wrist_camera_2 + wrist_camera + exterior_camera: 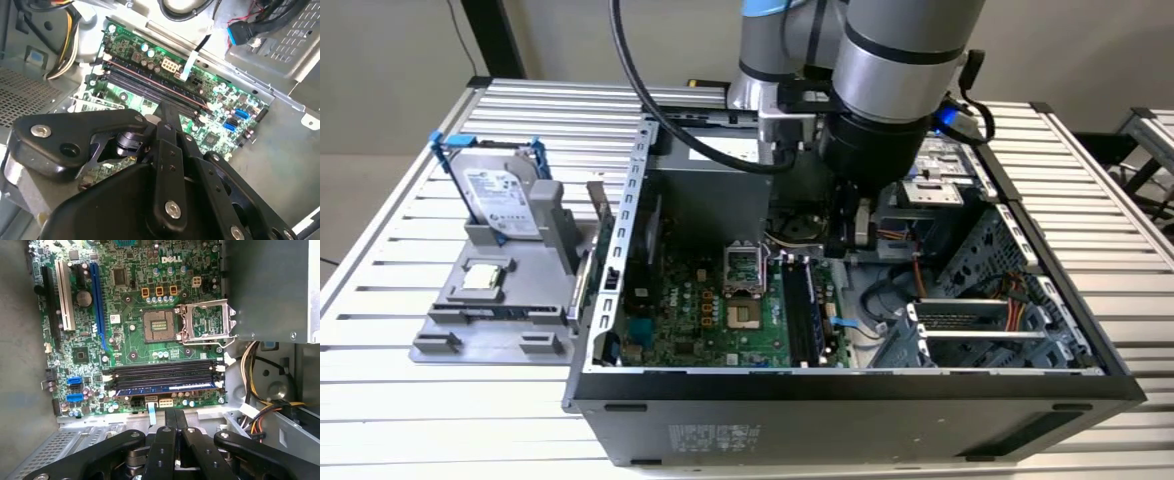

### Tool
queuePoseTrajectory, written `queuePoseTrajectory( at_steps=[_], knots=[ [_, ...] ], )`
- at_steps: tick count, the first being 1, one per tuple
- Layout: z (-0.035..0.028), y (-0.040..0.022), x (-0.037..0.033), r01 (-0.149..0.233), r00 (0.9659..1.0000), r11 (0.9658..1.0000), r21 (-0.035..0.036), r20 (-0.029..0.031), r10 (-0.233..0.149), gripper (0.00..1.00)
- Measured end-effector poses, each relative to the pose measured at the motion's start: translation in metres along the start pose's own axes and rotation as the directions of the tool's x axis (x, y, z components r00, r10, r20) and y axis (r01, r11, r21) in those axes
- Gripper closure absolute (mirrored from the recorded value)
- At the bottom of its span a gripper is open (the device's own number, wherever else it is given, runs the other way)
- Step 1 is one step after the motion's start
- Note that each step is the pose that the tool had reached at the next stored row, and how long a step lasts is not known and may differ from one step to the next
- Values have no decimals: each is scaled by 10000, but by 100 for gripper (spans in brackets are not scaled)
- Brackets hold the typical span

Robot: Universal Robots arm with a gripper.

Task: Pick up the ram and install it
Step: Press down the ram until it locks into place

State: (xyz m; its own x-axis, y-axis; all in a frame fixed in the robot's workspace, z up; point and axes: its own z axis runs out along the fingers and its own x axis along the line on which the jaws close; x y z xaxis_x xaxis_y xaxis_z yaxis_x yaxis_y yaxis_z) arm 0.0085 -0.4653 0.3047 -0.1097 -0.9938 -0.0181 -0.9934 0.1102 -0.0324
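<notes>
The arm [894,90] reaches into the open computer case [854,390].

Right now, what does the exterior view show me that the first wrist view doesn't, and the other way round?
Exterior view: the hard drive in its blue frame and the processor chip, on the grey tray at the exterior view's left of the case. First wrist view: the ram lying along a memory slot, the shut gripper near it. Both: the green motherboard and its empty processor socket.
</notes>
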Motion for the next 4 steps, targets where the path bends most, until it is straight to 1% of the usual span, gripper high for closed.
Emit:
queuePoseTrajectory(
  at_steps=[4],
  knots=[
    [-1,0,0,0,10000,10000,-1,-2,0,100]
  ],
)
